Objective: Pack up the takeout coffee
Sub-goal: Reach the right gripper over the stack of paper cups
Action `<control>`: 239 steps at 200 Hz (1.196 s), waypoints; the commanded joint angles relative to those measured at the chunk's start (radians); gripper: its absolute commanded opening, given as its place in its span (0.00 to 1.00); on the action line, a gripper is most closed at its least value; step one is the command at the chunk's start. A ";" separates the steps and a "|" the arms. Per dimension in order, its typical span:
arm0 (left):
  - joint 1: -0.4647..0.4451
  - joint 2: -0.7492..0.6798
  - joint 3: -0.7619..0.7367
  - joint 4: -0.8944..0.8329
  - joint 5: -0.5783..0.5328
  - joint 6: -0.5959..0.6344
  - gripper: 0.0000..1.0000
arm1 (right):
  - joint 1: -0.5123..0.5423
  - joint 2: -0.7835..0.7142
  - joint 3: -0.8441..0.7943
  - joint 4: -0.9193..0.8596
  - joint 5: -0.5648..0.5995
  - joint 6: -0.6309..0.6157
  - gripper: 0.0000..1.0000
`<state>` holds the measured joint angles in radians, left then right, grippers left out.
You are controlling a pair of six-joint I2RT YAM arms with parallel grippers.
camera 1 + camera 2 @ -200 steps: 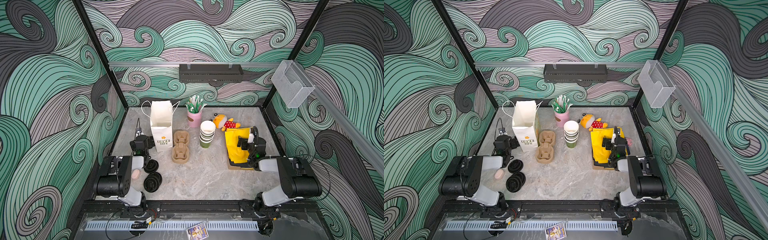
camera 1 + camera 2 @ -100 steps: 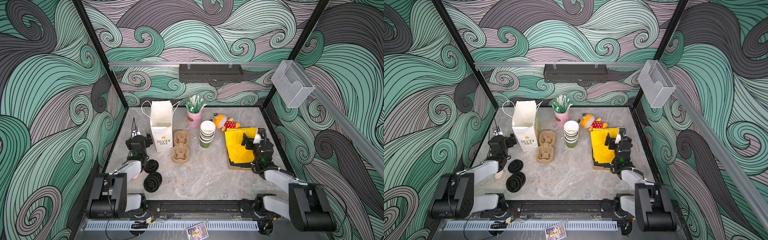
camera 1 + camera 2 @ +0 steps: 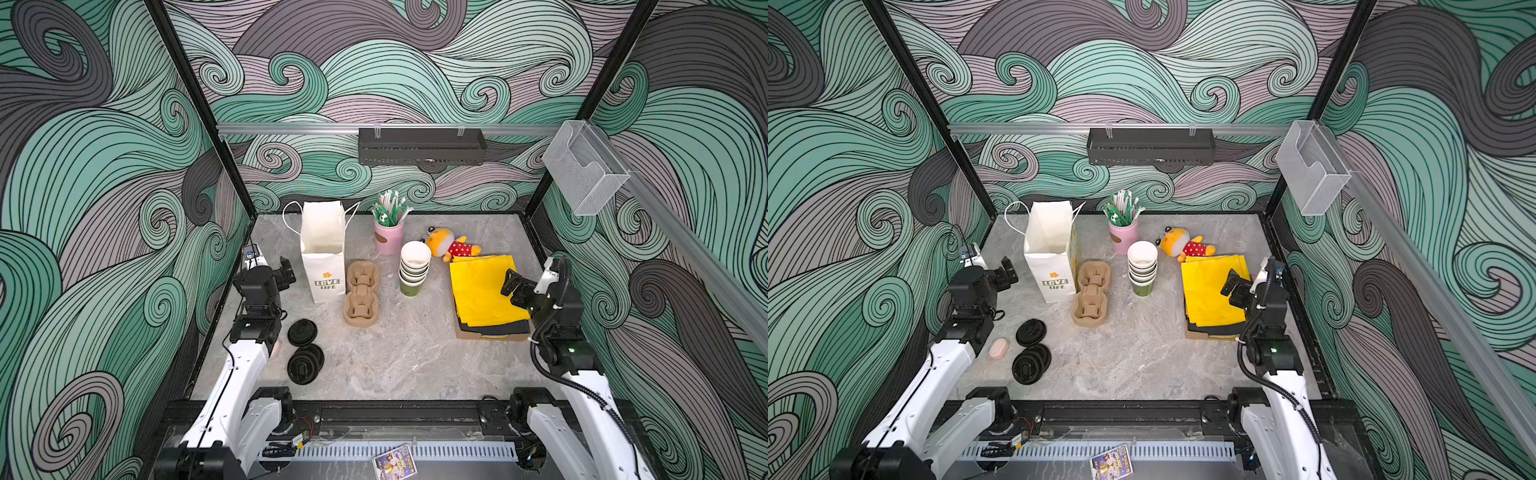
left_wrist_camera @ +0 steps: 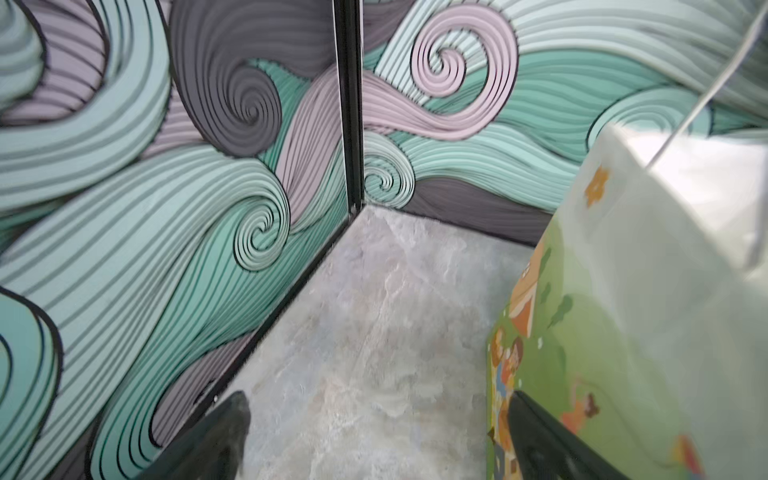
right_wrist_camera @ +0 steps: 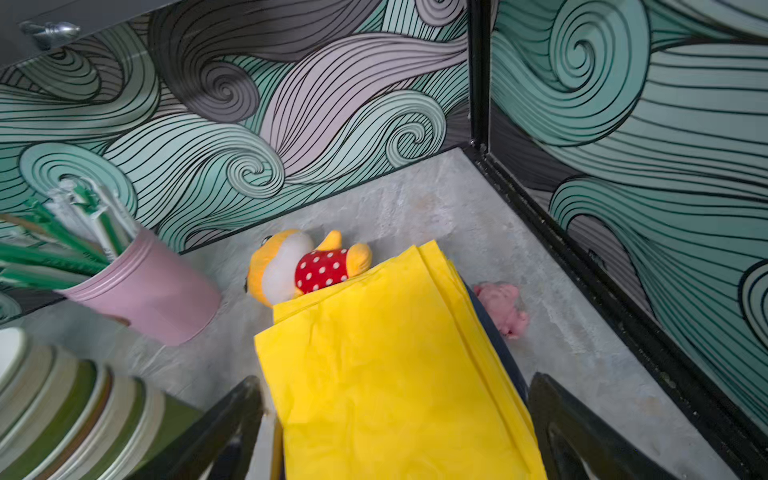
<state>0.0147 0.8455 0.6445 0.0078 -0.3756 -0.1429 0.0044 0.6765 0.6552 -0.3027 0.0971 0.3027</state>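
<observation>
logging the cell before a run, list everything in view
paper bag: 1, white, back left, upright
cup carrier: 1, brown, right of the bag
cup stack: 1, green and brown, centre
pot of straws: 1, pink, back centre
plush toy: 1, yellow and red, back right
yellow sheets: 1 pile, on dark sheets, right
black lids: several, front left
pink oval: 1, beside the lids
small pink toy: 1, by the sheets
card: 1, front rail
shelf: 1, black, back wall
clear holder: 1, right wall
left arm: jaws open, beside the bag
right arm: jaws open, over the yellow sheets
</observation>
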 commanded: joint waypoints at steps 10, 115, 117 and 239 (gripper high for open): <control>0.001 -0.051 0.183 -0.330 0.095 -0.070 0.99 | 0.019 0.098 0.201 -0.410 -0.183 0.099 0.92; -0.262 0.219 0.875 -0.747 0.535 -0.092 0.96 | 0.399 0.728 1.011 -0.952 -0.168 0.224 0.72; -0.279 0.229 0.888 -0.751 0.532 -0.088 0.96 | 0.402 0.742 1.026 -0.959 -0.168 0.226 0.72; -0.639 0.338 0.730 -0.456 0.375 -0.371 0.90 | 0.581 1.285 1.593 -1.124 0.130 0.164 0.45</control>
<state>-0.6197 1.2209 1.3506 -0.5354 0.0586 -0.4618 0.5751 1.9182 2.1864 -1.3491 0.1322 0.4927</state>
